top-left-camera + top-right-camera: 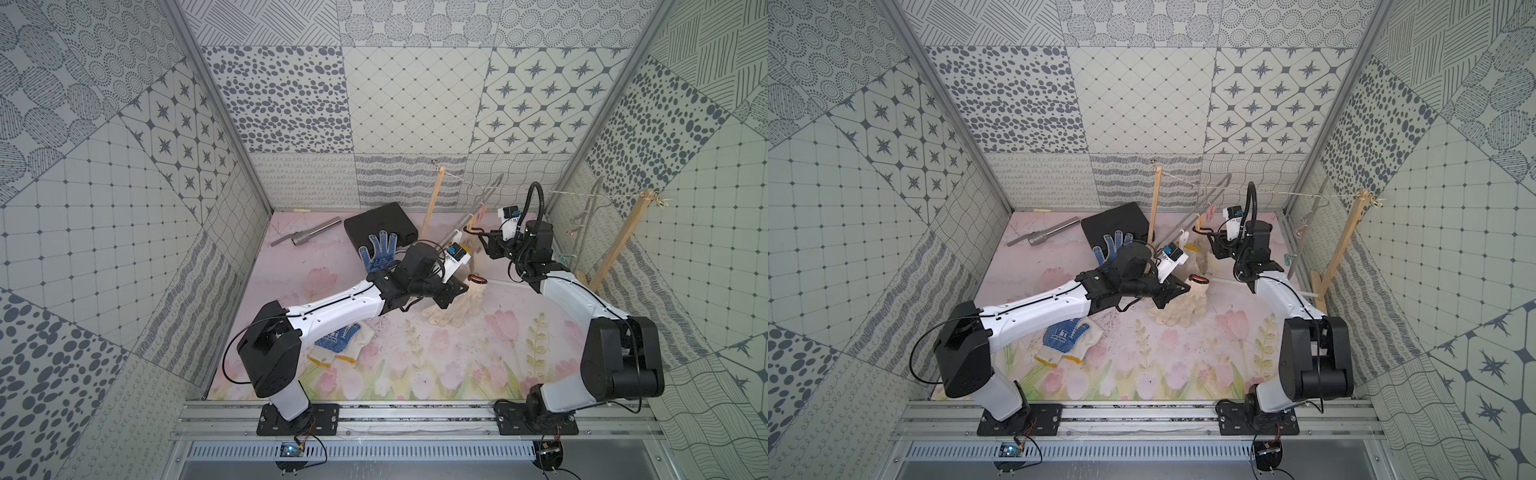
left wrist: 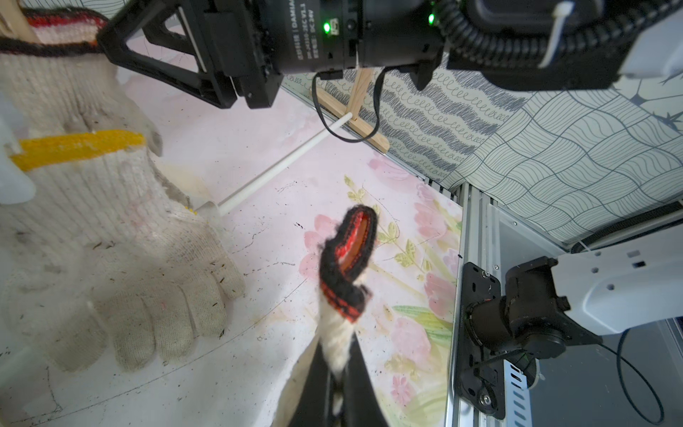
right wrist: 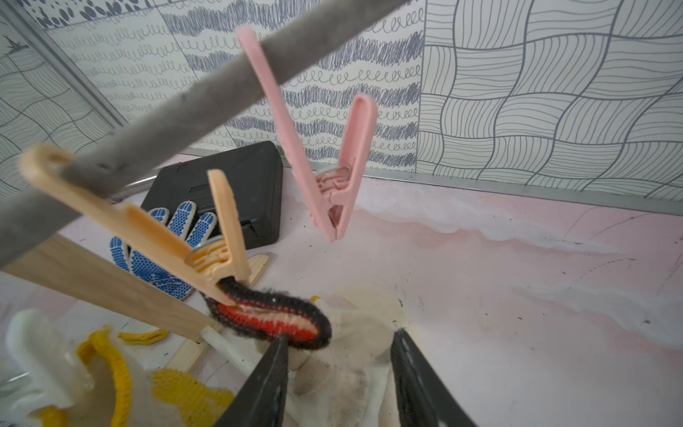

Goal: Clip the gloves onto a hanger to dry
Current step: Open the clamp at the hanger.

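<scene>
The left claw [image 2: 338, 369] is clamped on a cream knitted glove [image 2: 349, 258]. It pinches the knit just below the red-and-black cuff, which stands up beyond the fingertips, while the glove's fingers trail on the bench [image 1: 457, 365] beneath the claw. The glove looks light and limp, so it will fold and droop wherever it is not held. The ribbed cuff is the firmest part, and a hold just under it leaves the edge free for a peg.

The right claw [image 3: 340, 336] has its jaws apart, straddling the cream body of a second glove [image 3: 269, 318] with the same kind of cuff, and one fingertip touches that cuff. Just above this claw, a peach peg [image 3: 155, 229] on the grey hanger [image 3: 207, 100] seems to bite the cuff, though blur leaves that uncertain. A pink peg [image 3: 332, 177] hangs empty farther along the bar. The hanger probably swings easily, so any push on a peg calls for a gentle, steadied approach.
</scene>
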